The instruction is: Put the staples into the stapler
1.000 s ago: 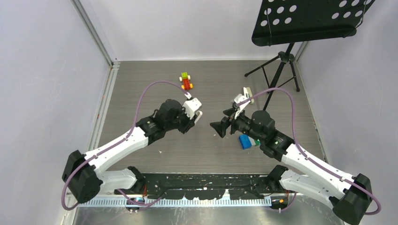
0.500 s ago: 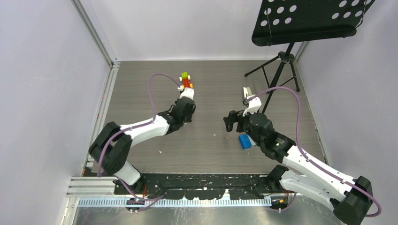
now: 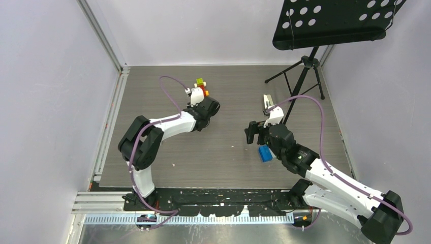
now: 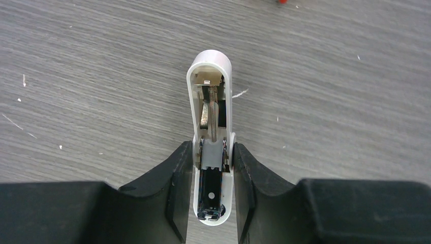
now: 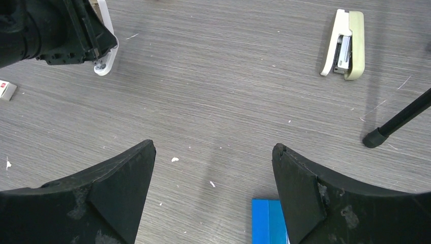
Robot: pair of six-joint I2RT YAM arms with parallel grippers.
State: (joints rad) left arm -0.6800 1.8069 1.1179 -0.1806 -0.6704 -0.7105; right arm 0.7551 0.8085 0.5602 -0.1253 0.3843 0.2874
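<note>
1. Nearest, on the right: a blue box (image 3: 265, 153) flat on the table (image 3: 228, 168), just beside the right gripper (image 5: 213, 148). Fingers wide apart, holding nothing, hanging over bare wood.
2. Farther out, left of the middle: the left gripper (image 4: 212, 152), fingers clamped tight on both sides of a small white stapler-like thing (image 4: 208, 58). Lid flipped open, spring and dark track on show. Staples inside or not: cannot tell.
3. Near that gripper: the staples (image 5: 6, 90), seen only as a small white carton with a red mark, flat on the table.
4. Far right: the stapler (image 5: 343, 43), beige top and white body, lying on its side, touched by no gripper, near the foot of a black stand (image 5: 376, 137).
5. Farthest, on the left: some coloured blocks (image 3: 202, 87).
6. Step in hand, at a guess: getting ready, with no staples picked up yet. Next, most likely: reach the free right gripper toward the carton, go down gently, pinch straight. Tiny load, so easy to drop or tip.
7. Only in the left wrist view: the spring and track. Only in the right wrist view: the red mark on the carton. Only in the top view: both arms at once, grippers well apart.
</note>
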